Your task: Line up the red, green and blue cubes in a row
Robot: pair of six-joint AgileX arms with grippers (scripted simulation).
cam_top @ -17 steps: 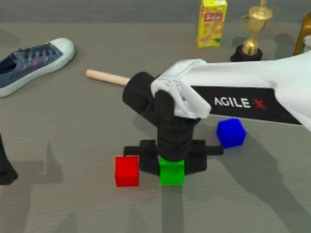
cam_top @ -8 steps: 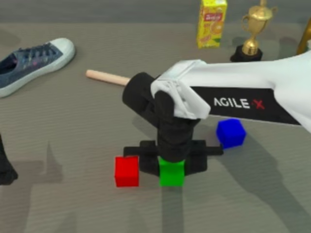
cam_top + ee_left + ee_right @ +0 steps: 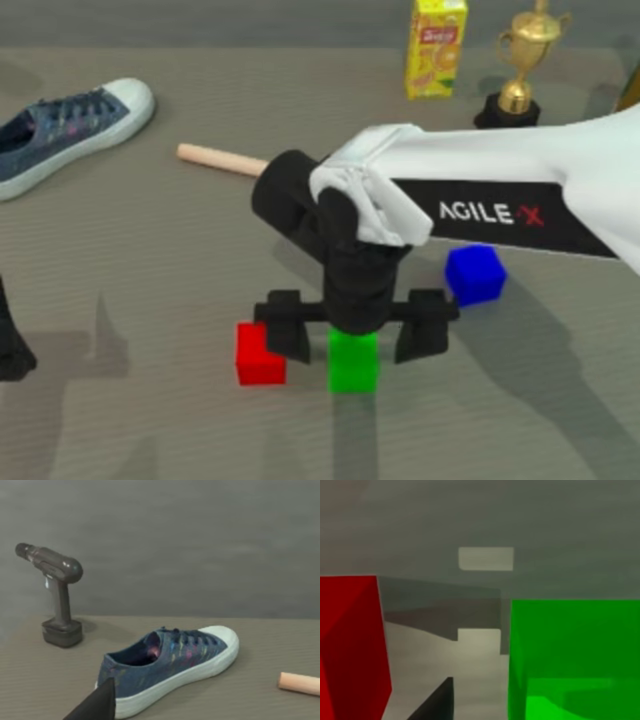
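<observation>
While the right gripper (image 3: 355, 335) hangs over the middle of the table (image 3: 150, 260), its two black fingers (image 3: 288, 335) stand spread wide, one on either side of the green cube (image 3: 353, 361) and clear of it. That cube is bright green, plain and matte, sitting flat on the tabletop with the red cube (image 3: 259, 355) near it on the left; one finger comes down between the two. The red cube is the same size, bright and unmarked. The blue cube (image 3: 475, 274), deep in colour, sits apart to the right and farther back, beside the white arm. In the right wrist view the red cube (image 3: 350, 647) and green cube (image 3: 572, 657) fill the sides. The left gripper (image 3: 10, 345) sits parked at the table's left edge; I cannot tell how its fingers stand.
</observation>
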